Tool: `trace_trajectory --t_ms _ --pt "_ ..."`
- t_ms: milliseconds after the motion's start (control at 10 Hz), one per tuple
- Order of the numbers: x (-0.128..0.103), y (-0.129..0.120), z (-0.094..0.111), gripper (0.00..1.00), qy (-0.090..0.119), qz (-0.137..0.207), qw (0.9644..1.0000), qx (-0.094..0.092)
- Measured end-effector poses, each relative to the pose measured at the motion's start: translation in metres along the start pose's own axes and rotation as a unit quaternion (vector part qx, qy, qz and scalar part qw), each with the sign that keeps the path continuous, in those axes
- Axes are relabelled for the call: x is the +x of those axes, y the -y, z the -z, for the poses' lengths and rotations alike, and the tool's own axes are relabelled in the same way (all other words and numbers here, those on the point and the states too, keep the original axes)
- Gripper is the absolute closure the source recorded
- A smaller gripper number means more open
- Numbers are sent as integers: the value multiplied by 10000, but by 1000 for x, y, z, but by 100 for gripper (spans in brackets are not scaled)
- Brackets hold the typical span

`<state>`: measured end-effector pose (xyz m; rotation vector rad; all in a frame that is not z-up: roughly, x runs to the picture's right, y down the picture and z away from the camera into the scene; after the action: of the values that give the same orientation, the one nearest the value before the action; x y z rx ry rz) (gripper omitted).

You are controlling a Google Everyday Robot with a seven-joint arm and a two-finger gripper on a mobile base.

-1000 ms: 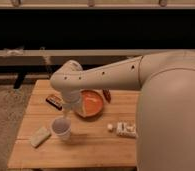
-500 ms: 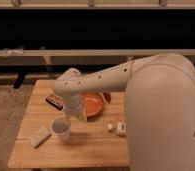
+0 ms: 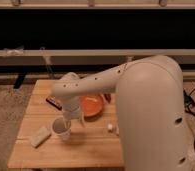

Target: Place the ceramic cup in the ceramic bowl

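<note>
The ceramic cup (image 3: 61, 128) is a small white round cup standing upright on the wooden table (image 3: 66, 152), front left of centre. The ceramic bowl (image 3: 92, 105) is a shallow orange bowl with a darker rim, just behind and to the right of the cup; the arm hides its left part. My gripper (image 3: 71, 120) hangs down from the white arm directly over the cup's right rim, between cup and bowl. Whether it touches the cup is hidden.
A pale flat block (image 3: 40, 136) lies left of the cup. A dark flat object (image 3: 53, 101) lies behind the arm at the left. A small white bottle (image 3: 111, 128) and a dark reddish oblong (image 3: 108, 97) sit right of the bowl. My bulky arm covers the table's right side.
The gripper has moved down over the cup's rim. The arm's body fills more of the right side. Cup and bowl have not moved.
</note>
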<state>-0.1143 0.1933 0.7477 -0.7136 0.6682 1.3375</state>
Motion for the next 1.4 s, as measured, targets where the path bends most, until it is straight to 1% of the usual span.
trace_trajectory --t_ms 100,200,300,400,500,700,800,1000,1100,1300,1400 --pt "1 -3 -2 67 -74 97 9999 -55" --pt "1 -6 -3 79 -141 218 9996 -143" --pt "2 -9 -1 90 -161 312 9991 -252" --pt "2 -10 3 96 -158 360 9986 -342" --pt "0 -12 14 100 -115 390 9981 -471" --pt "-2 -13 45 100 53 391 9965 -731" --pt "-4 -8 69 100 186 329 9960 -814" --pt "-9 6 110 100 450 184 9947 -901" --pt "-18 16 125 100 590 103 9941 -907" --pt "-42 40 143 100 893 -107 9922 -866" --pt "-53 51 148 100 1052 -224 9903 -879"
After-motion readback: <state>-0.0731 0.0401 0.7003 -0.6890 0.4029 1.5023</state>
